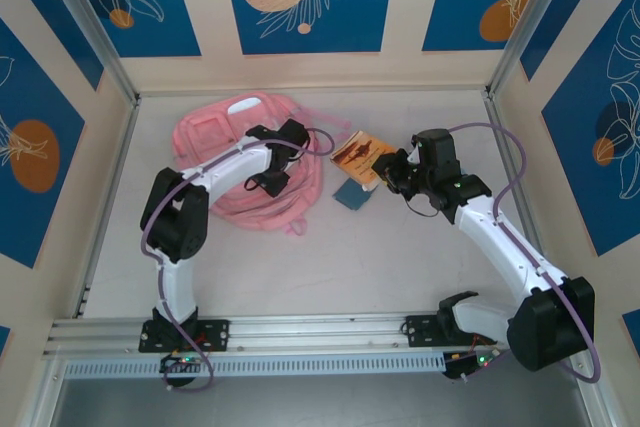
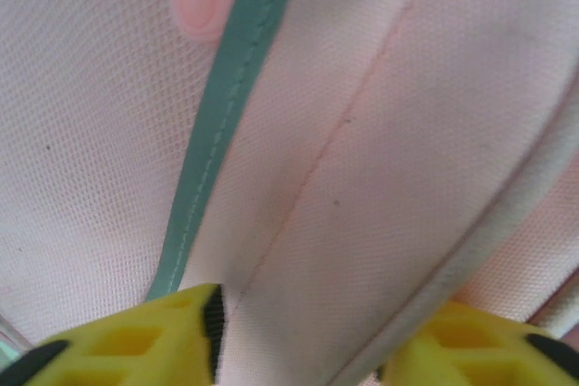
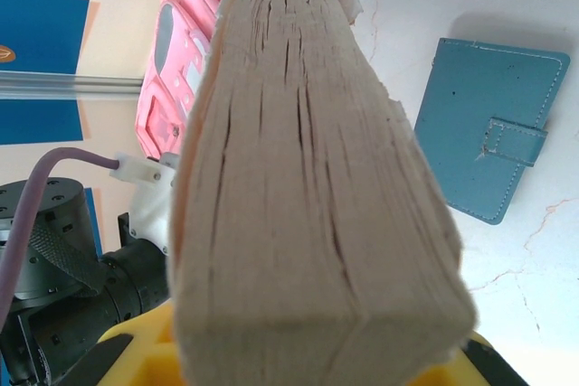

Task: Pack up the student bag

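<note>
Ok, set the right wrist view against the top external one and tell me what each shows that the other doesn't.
Right wrist: the rough page edges of the book and the snap tab on the blue wallet. Top external: the book's orange cover, the left claw at the student bag, the arm bases. Shared: the book in the right claw, the wallet, the bag, the left arm.

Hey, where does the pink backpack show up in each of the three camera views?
Top external: student bag left of centre, under the left arm.
Left wrist: its pink fabric and teal strip, just ahead of the yellow fingers.
Right wrist: upper left, behind the book.
Shared landmark: the book, right of the bag from above.
</note>
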